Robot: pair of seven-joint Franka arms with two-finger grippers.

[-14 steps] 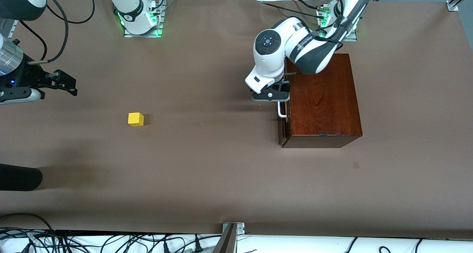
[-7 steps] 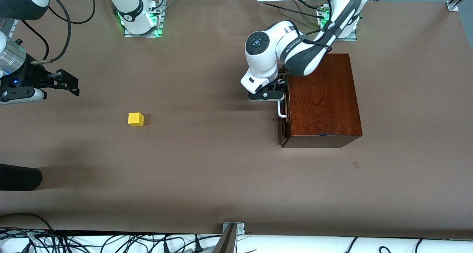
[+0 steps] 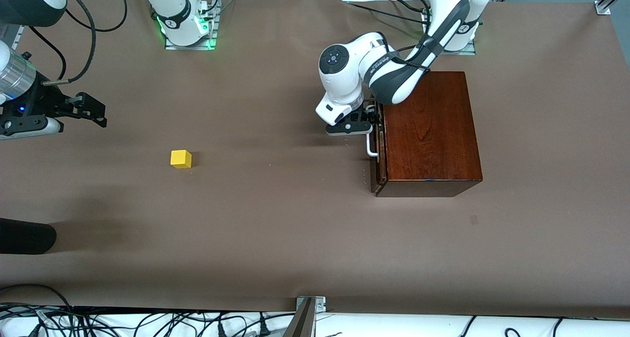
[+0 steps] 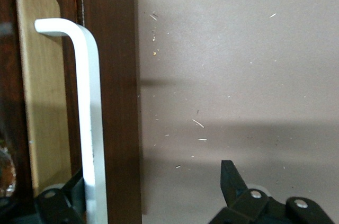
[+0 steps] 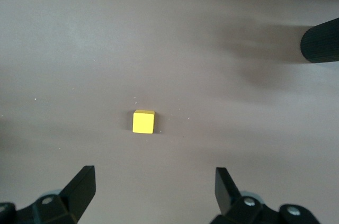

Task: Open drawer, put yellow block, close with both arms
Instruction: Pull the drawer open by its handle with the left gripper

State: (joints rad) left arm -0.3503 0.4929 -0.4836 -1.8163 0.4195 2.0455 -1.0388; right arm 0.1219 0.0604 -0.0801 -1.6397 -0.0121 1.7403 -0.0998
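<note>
handle (image 4: 91,123) inside spread left end effector (image 4: 153,195)

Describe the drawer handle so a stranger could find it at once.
Find the glossy reddish-brown wooden box toward the left arm's end of the table. On its drawer front, facing the yellow block, runs a white U-shaped bar handle, the only white fitting there.

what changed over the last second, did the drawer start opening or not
The left gripper, one finger hooked behind the white handle, has drawn toward the right arm's end of the table, and the drawer has begun sliding out of the box. The right gripper shifted only slightly, open. The yellow block stayed put.
</note>
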